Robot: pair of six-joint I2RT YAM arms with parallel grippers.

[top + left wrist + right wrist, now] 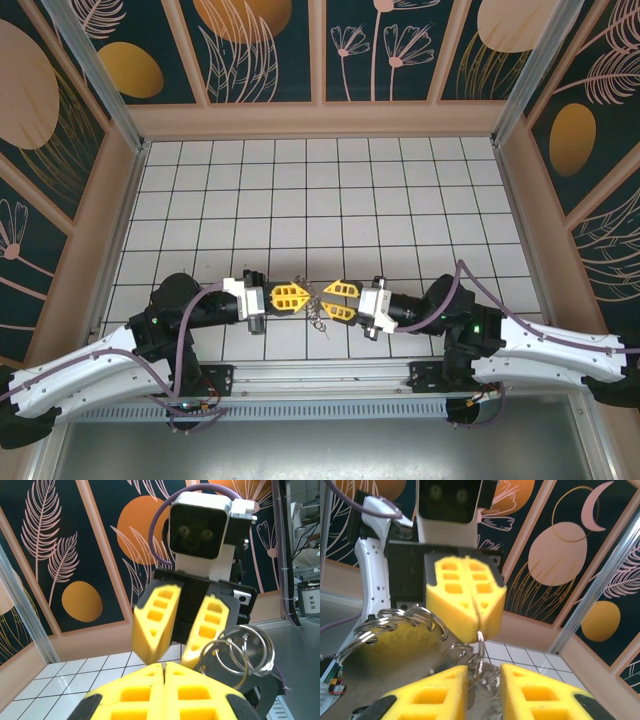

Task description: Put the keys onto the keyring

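Note:
My left gripper [302, 297] and right gripper [326, 298] meet tip to tip high over the near middle of the floor. The keyring [318, 312] is a bunch of thin silver rings hanging between them. In the right wrist view one ring [480, 650] runs up into the seam of the left gripper [478, 628], which is shut on it. That ring passes down through the gap of my right gripper [482, 672], whose fingers stand apart without touching it. A flat grey stamped metal piece [395, 647] hangs from further rings [247, 650]. Whether it is one of the keys I cannot tell.
The white tiled floor [320, 190] stretches behind the grippers to the wooden walls [320, 118]. A metal rail [320, 372] runs along the near edge by the arm bases. The right arm's purple cable [470, 285] loops above its wrist.

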